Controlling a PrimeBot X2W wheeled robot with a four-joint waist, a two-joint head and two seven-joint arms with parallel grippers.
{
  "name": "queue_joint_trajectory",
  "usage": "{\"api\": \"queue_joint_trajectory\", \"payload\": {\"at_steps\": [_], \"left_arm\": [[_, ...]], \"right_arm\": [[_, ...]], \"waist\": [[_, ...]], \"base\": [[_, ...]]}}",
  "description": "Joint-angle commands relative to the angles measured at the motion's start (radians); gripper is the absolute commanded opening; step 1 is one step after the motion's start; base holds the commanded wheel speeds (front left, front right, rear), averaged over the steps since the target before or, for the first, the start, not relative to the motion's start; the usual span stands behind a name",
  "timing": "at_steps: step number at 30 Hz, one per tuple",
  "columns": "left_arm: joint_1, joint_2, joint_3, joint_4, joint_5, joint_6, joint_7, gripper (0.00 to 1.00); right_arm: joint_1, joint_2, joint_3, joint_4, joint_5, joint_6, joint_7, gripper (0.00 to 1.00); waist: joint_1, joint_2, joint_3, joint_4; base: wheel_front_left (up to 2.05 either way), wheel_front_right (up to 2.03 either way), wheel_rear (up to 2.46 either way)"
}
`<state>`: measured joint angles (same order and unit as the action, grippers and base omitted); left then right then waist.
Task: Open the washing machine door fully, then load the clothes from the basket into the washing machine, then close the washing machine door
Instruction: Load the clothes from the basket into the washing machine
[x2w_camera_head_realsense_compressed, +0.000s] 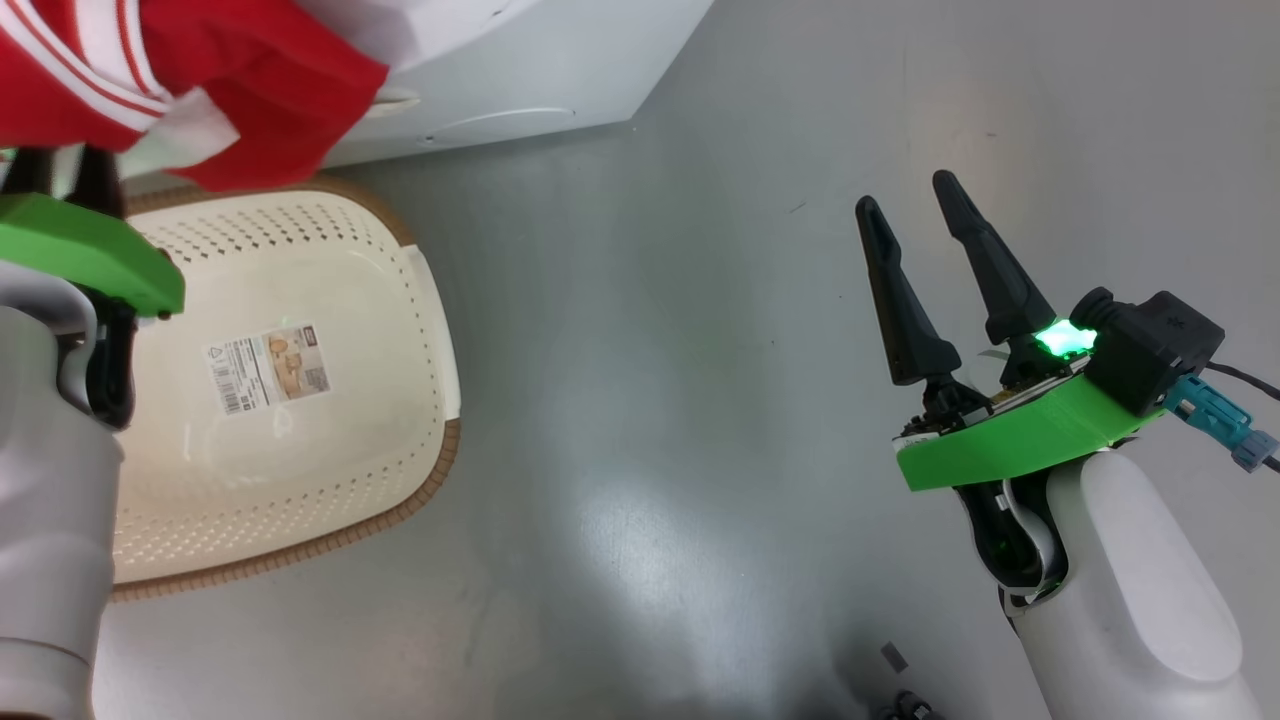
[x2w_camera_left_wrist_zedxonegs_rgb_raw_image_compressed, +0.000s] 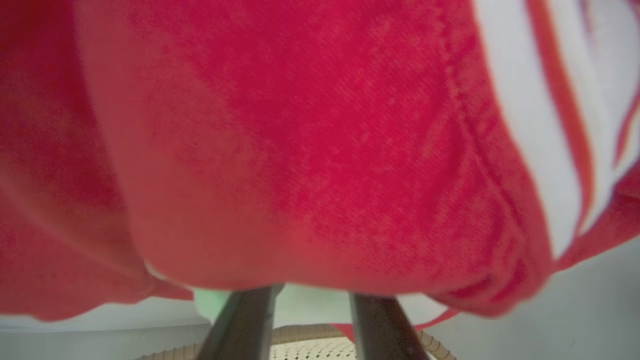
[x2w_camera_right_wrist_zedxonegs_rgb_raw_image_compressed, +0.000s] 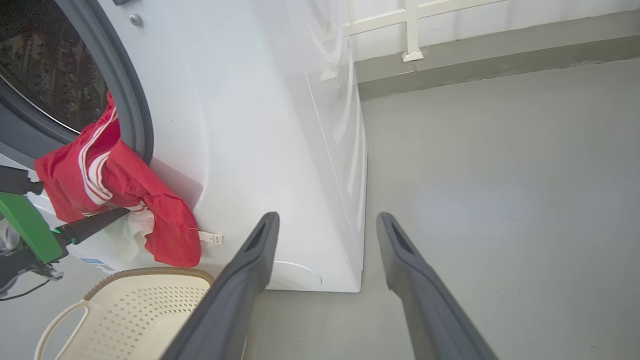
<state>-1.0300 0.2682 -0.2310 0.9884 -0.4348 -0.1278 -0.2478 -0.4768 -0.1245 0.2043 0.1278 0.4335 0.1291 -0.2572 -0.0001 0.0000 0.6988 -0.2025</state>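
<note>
A red garment with white stripes, one of the clothes (x2w_camera_right_wrist_zedxonegs_rgb_raw_image_compressed: 115, 195), hangs out of the washing machine (x2w_camera_right_wrist_zedxonegs_rgb_raw_image_compressed: 260, 125) drum opening, over the grey gasket (x2w_camera_right_wrist_zedxonegs_rgb_raw_image_compressed: 127, 105) and down the white front. It also covers the head view's top left corner (x2w_camera_head_realsense_compressed: 250, 90). My left gripper (x2w_camera_left_wrist_zedxonegs_rgb_raw_image_compressed: 315, 292) reaches into this cloth from below; the fabric hides its tips, and one dark finger (x2w_camera_right_wrist_zedxonegs_rgb_raw_image_compressed: 95, 225) pokes into the folds. The cream basket (x2w_camera_head_realsense_compressed: 300, 480) lies empty below, label on its bottom. My right gripper (x2w_camera_head_realsense_compressed: 915, 205) hovers open over bare floor, holding nothing. The washing machine door is out of view.
The grey floor (x2w_camera_head_realsense_compressed: 700, 400) stretches to the right of the basket and machine. A wall with a grey skirting and a white rail (x2w_camera_right_wrist_zedxonegs_rgb_raw_image_compressed: 410, 30) stands behind. A round cap (x2w_camera_right_wrist_zedxonegs_rgb_raw_image_compressed: 295, 275) sits low on the machine's front. A small dark scrap (x2w_camera_head_realsense_compressed: 895, 657) lies on the floor.
</note>
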Motion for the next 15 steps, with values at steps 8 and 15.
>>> {"api": "queue_joint_trajectory", "payload": {"at_steps": [8,15], "left_arm": [[0.013,0.032,0.024,-0.089,-0.019,-0.003,-0.014,0.00],[0.106,0.033,0.029,-0.193,-0.022,-0.003,-0.014,0.00]], "right_arm": [[0.016,0.006,0.013,-0.016,-0.005,0.002,-0.005,1.00],[0.022,0.001,0.012,-0.013,-0.004,0.002,-0.005,1.00]], "waist": [[0.0001,0.0000,-0.023,0.014],[0.0001,0.0000,-0.044,0.029]], "base": [[0.00,0.00,0.00],[0.00,0.00,0.00]]}}
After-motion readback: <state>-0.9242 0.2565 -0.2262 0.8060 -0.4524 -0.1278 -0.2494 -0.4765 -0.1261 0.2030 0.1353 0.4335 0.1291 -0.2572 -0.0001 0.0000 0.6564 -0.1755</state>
